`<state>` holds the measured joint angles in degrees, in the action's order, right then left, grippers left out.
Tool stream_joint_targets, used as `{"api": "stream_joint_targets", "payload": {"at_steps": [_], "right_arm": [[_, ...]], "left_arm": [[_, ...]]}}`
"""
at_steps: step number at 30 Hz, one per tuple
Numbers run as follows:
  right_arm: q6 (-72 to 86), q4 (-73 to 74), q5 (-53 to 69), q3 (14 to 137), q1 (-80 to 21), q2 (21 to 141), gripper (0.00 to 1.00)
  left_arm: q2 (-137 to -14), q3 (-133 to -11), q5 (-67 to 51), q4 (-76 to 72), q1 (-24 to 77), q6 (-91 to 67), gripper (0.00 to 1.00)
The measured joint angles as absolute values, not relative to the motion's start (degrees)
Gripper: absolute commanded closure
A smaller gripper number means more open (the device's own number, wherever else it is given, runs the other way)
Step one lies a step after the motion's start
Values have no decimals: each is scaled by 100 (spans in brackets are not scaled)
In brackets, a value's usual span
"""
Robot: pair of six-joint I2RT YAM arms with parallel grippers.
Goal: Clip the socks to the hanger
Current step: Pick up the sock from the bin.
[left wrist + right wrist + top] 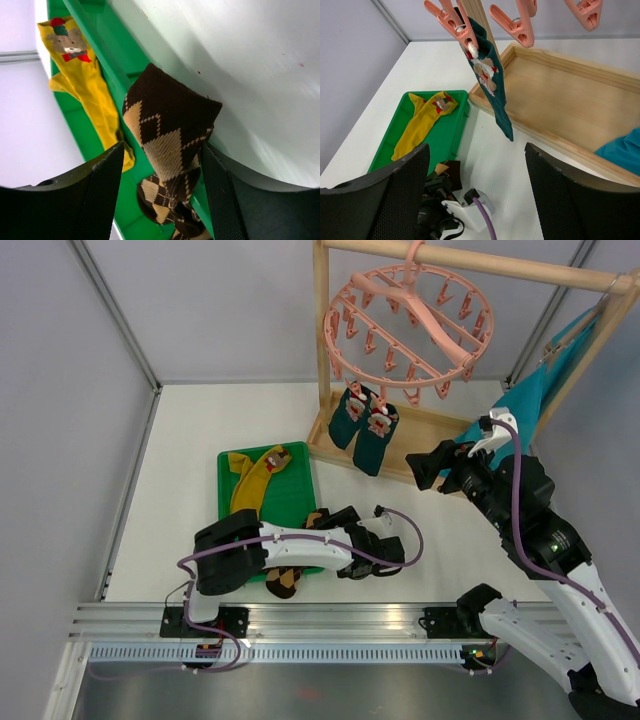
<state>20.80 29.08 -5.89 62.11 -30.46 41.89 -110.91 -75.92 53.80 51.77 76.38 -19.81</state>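
Round pink plastic hanger (410,325) hung on a wooden rack (322,340), two dark teal socks (365,420) clipped beneath, left gripper (162,155) spread wide astride a brown argyle sock (167,125) draped over a green plastic tray (100,50) rim, mustard yellow sock (85,80) lay inside, right gripper (477,155) released, empty, near the teal pair.

No writing, label, brand, number or sign can be read anywhere. The socks (365,425) carry only picture figures and diamond patterns, no letters.
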Motion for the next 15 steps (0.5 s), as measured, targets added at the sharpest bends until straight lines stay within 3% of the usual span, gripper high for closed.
{"api": "stream_joint_targets", "payload": {"at_steps": [15], "right_arm": [[2080,2908,-589,6173,-3046,4064,17]], "left_arm": [[-11513,-7725,5859,5472,7664,-1955,33]]}}
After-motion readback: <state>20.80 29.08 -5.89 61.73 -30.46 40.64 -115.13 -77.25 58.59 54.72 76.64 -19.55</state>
